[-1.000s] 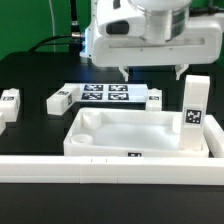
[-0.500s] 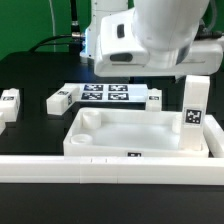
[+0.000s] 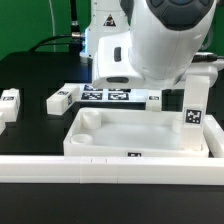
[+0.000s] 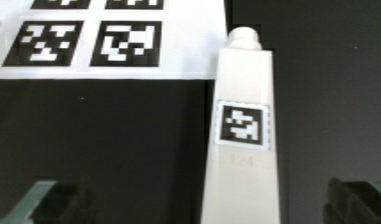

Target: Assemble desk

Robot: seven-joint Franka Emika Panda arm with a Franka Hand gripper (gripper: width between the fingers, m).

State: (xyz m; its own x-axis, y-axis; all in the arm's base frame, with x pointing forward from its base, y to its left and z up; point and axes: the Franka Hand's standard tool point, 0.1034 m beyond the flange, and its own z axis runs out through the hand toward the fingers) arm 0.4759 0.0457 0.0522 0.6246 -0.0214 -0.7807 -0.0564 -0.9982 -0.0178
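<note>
The arm (image 3: 160, 45) stoops low over the table (image 3: 30, 75), jaws released astride a flat-lying desk leg (image 4: 240, 130), its length running alongside the marker board (image 4: 89, 40).

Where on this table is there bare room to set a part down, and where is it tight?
Free: the black table between the far-left leg, the lying leg, the desk top and the front rail. Crowded: the marker board strip, under the arm.
</note>
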